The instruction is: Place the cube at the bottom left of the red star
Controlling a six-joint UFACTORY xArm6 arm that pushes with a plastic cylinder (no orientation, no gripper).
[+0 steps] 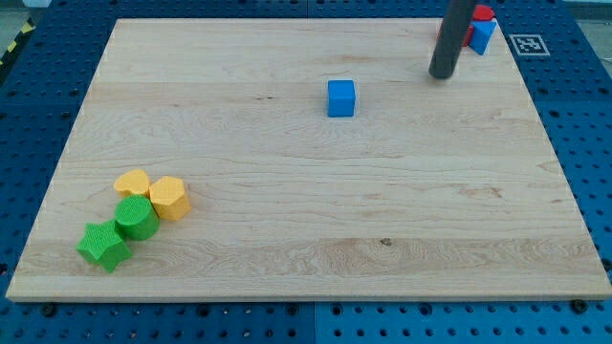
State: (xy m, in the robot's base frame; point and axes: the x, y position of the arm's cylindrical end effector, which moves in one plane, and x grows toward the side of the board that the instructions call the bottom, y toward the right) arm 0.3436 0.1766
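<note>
A blue cube sits on the wooden board, above the board's middle. My tip rests on the board to the cube's right, about a hundred pixels away and slightly higher. The rod rises toward the view's top right and partly hides a red block beside a blue block at the board's top right corner. The red block's shape cannot be made out.
At the board's lower left sit a yellow block, a yellow hexagonal block, a green round block and a green star, close together. A white marker tag lies off the board at top right.
</note>
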